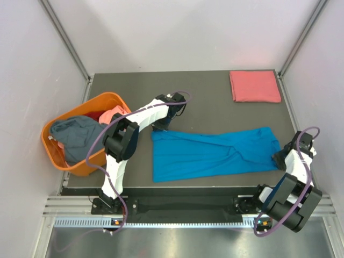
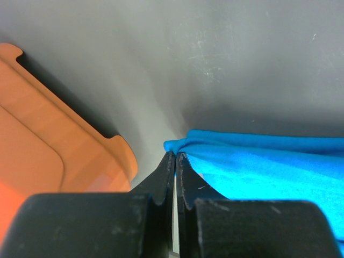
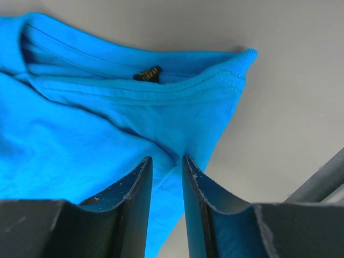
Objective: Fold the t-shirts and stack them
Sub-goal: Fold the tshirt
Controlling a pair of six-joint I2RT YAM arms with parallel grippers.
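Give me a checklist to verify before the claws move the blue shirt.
1. Left claw grips blue t-shirt corner: ok, shut, cloth gathered at its tips.
2. Right claw grips the other end: cannot tell; cloth lies between slightly parted jaws.
3. Orange basket clear of left claw: ok, apart in the top view.
4. Folded pink t-shirt out of the way: ok, far right corner.
5. Blue t-shirt flat: not ok, creased toward its right end.

Orange basket (image 1: 85, 166) sits at my left, on the tabletop (image 1: 209, 110) edge, overhanging it a little. Tabletop dark grey, scuffed. Pale walls (image 1: 177, 32) on three sides of me.
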